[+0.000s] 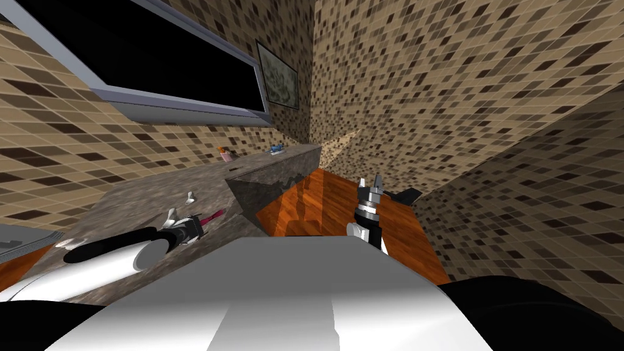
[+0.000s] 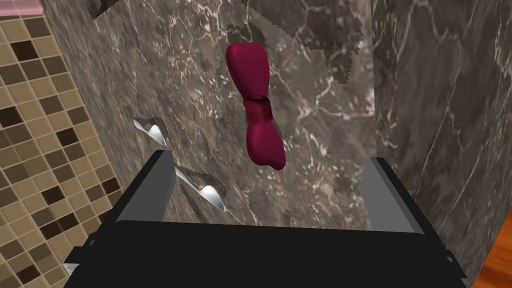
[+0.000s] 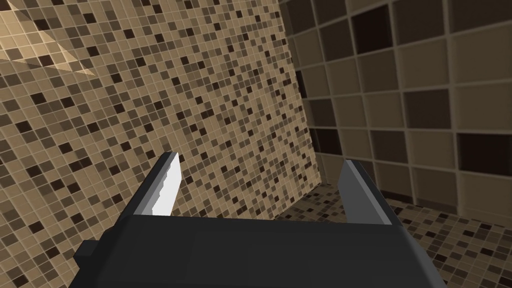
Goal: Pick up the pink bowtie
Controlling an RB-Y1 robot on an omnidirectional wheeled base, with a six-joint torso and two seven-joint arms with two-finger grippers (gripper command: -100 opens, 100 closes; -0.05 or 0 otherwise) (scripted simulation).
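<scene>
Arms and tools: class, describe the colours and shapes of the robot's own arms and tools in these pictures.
The left forearm is a smooth white cylinder with a dark joint. The right arm is white and dark, with a ringed grey wrist. The left tool and the right tool each have two thin grey blade-like fingers on a dark box.

The left gripper point(image 2: 270, 159) hangs over a brown marbled counter point(image 2: 150, 75), its two fingers point(image 2: 155, 187) spread wide apart. A dark pink bowtie point(image 2: 256, 105) lies flat on the counter, its near end level with the fingertips, between them and touching neither. Two small shiny silver pieces point(image 2: 205, 189) sit on the counter beside one finger. A tan tiled wall point(image 2: 45, 150) borders the counter on that side.
</scene>
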